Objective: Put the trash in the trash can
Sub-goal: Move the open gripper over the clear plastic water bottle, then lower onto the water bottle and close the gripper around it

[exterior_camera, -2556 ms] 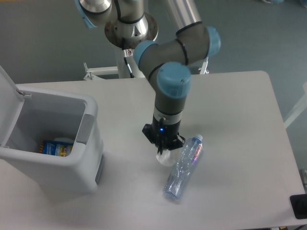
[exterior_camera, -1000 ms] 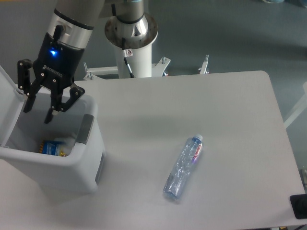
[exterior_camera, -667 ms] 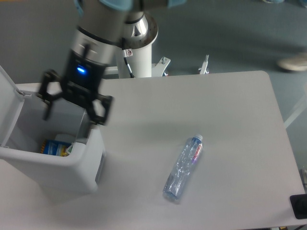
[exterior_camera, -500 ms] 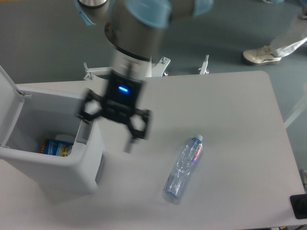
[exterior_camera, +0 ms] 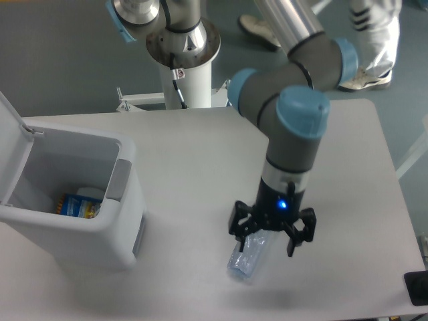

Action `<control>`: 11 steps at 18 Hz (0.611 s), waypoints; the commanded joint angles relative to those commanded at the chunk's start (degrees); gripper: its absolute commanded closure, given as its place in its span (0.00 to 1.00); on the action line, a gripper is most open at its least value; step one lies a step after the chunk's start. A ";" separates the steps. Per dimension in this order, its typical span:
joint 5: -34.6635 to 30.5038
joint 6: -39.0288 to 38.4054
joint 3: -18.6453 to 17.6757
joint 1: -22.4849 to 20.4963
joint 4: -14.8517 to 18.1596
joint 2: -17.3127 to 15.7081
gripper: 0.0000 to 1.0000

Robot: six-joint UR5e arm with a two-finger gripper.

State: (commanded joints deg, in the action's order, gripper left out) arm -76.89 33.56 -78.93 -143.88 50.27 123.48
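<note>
At the left edge of the tabletop (exterior_camera: pixel 187 154) stands the trash can (exterior_camera: pixel 73 231), a white bin with a grey side panel and its hinged lid (exterior_camera: pixel 12 144) tipped up, and at its bottom lies a blue and yellow packet (exterior_camera: pixel 77 206) whose printing is too small to read. Right of it and well apart, the clear water bottle (exterior_camera: pixel 246 257) lies on the tabletop with only its lower end showing, so its label cannot be read, and the gripper (exterior_camera: pixel 273 234) hangs directly over it with its jaws spread wide apart and a small blue light glowing on the wrist. The paper wad cannot be made out anywhere.
</note>
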 joint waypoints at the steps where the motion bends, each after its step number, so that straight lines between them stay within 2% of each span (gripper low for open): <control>1: -2.71 2.19 0.00 0.87 0.00 0.71 0.00; 5: -14.14 6.95 -0.52 4.57 0.35 3.61 0.00; 11: -15.39 7.48 -1.23 7.65 2.10 5.37 0.00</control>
State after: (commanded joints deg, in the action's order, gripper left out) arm -92.29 41.04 -80.16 -136.23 52.38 128.85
